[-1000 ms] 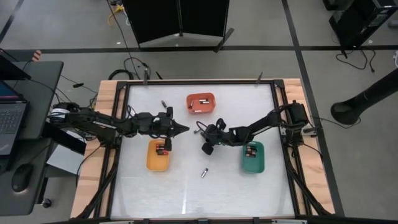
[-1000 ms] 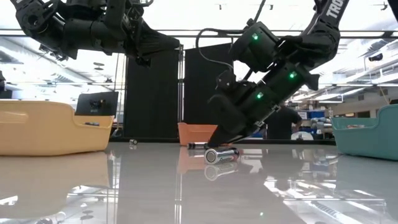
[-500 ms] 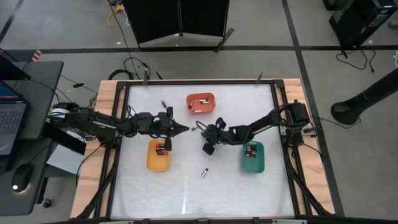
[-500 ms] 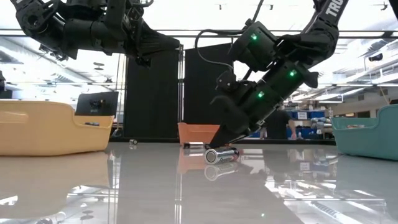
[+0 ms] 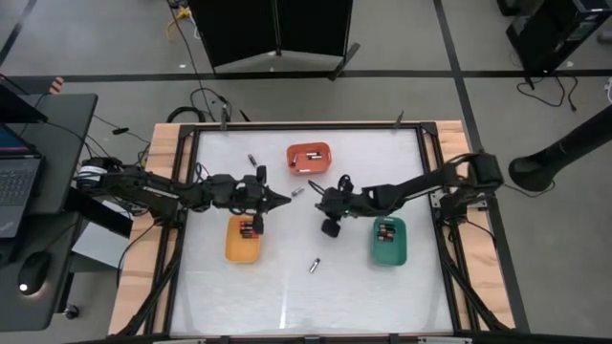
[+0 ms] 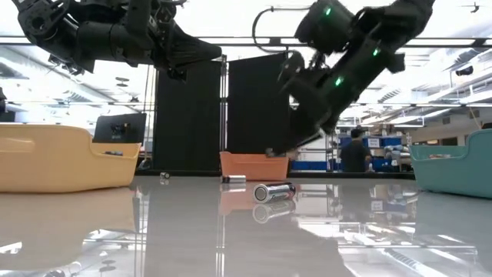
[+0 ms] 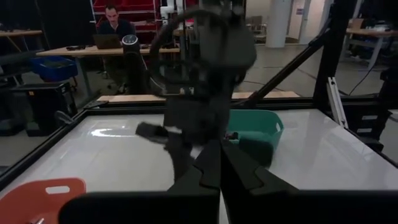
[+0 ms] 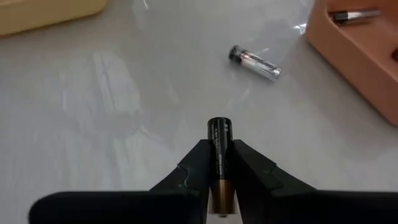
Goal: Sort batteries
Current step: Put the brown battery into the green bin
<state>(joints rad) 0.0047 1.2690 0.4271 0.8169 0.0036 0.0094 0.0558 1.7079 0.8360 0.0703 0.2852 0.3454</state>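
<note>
My right gripper (image 8: 219, 146) hangs above the middle of the table (image 5: 319, 197), shut on a dark battery with a copper end (image 8: 219, 134). A small silvery battery (image 8: 255, 62) lies on the table just ahead of it; it also shows in the high view (image 5: 297, 191). Two other loose batteries lie near the far left (image 5: 252, 160) and nearer the front (image 5: 313, 266). My left gripper (image 5: 283, 199) is shut and empty, held in the air above the yellow tray's (image 5: 243, 239) far end. My right gripper pinches the battery's two long sides (image 8: 219, 163) between its two fingers. The battery lies along the fingers, its dark end (image 8: 219, 124) sticking out past the fingertips and its copper end back between them. The fingers slant down toward the table's left. The battery is clear of the table.
The orange tray (image 5: 308, 158) stands at the far middle, the green tray (image 5: 387, 241) at the right and the yellow tray at the left, each with batteries in it. The glossy white table top (image 5: 363, 296) is bare toward the near edge. A person sits beyond the table (image 7: 115, 18).
My right gripper has risen from the table top with the battery between its fingers, and the arm has drawn back a little toward the table's right edge. The battery is now lifted clear.
</note>
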